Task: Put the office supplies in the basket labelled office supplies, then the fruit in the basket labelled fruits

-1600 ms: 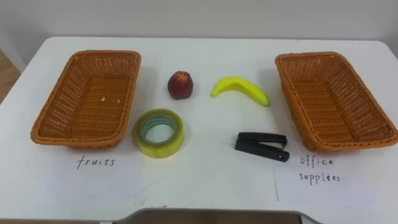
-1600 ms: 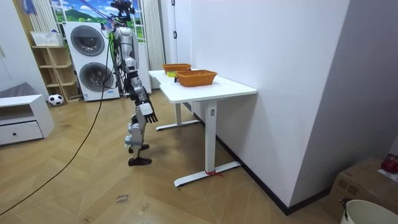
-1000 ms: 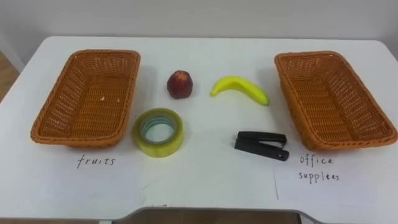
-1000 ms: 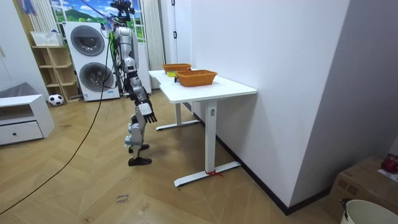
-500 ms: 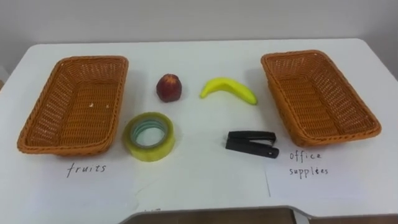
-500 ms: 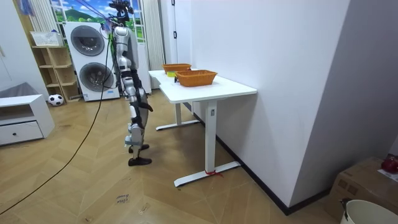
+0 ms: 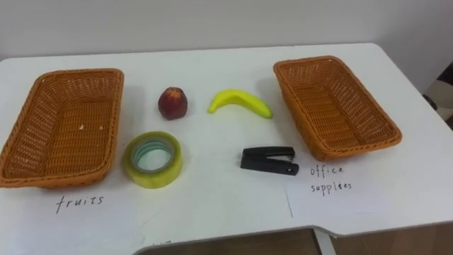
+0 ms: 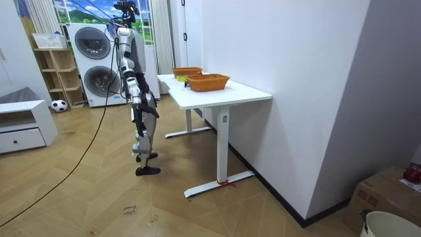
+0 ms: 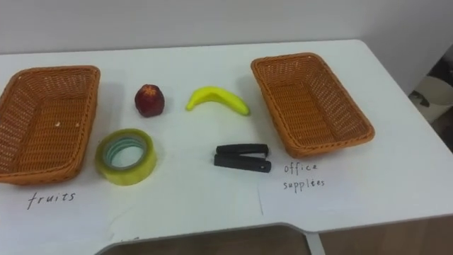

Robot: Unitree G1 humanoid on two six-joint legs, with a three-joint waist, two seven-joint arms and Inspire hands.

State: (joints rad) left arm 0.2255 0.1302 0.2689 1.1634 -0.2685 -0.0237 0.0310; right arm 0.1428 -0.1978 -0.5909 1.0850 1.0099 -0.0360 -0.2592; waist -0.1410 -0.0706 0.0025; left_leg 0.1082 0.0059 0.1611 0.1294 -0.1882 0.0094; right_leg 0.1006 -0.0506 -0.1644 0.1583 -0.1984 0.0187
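On the white table (image 7: 212, 202) a red apple (image 7: 173, 103) and a yellow banana (image 7: 241, 103) lie side by side at the middle back. In front of them lie a roll of yellowish tape (image 7: 152, 174) and a black stapler (image 7: 269, 160). An empty wicker basket (image 7: 28, 134) on the left has a handwritten "fruits" label (image 7: 79, 202) before it. A second empty wicker basket (image 7: 354, 150) on the right has an "office supplies" label (image 7: 329, 178). In the room view I stand upright at the table's long side, my right hand (image 8: 147, 114) low by my hip.
The table's near edge (image 7: 233, 241) runs along the bottom of the eye views and its right end (image 7: 417, 113) lies just past the right basket. Behind me in the room view stand washing machines (image 8: 92, 59), a shelf (image 8: 56, 69) and a low white cabinet (image 8: 23, 125).
The eye view has swung to the right, so everything on the table sits further left in the picture. In the room view I have straightened up and drawn my arm in to my side.
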